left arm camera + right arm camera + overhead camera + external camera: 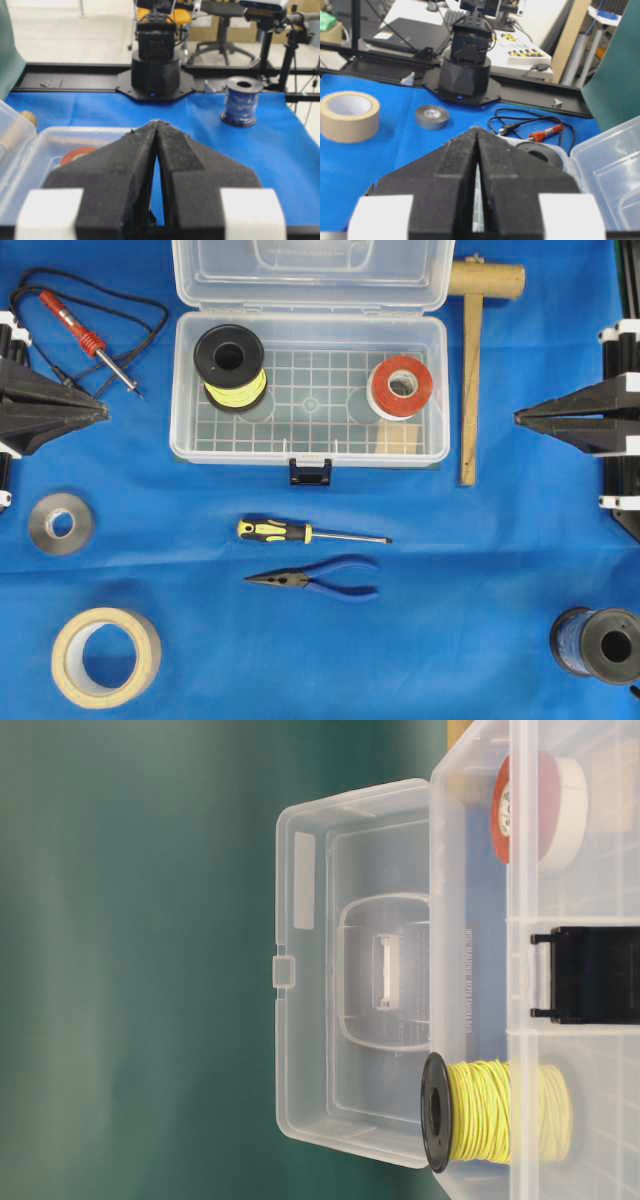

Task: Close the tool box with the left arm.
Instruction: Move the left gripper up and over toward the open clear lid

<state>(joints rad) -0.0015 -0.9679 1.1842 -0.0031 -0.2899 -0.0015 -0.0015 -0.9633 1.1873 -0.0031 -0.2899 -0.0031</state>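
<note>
The clear tool box [441, 390] stands open at the back middle of the blue cloth. Its lid [310, 270] is tipped back and its dark latch [310, 472] faces the front. Inside are a yellow wire spool [230, 365] and a red and white tape roll [401, 387]. The lid [350, 970] also shows in the table-level view. My left gripper [105, 412] is shut and empty, to the left of the box and apart from it; its tips [157, 122] point at the box wall [30, 150]. My right gripper [518, 418] is shut and empty, to the right of the box.
A soldering iron [90, 335] lies at the back left. A grey tape roll [60, 523] and masking tape [105, 657] are at the front left. A screwdriver [300, 532] and pliers [320, 580] lie before the box. There is a wooden mallet [472, 360] right of it and a blue wire spool [600, 645] at the front right.
</note>
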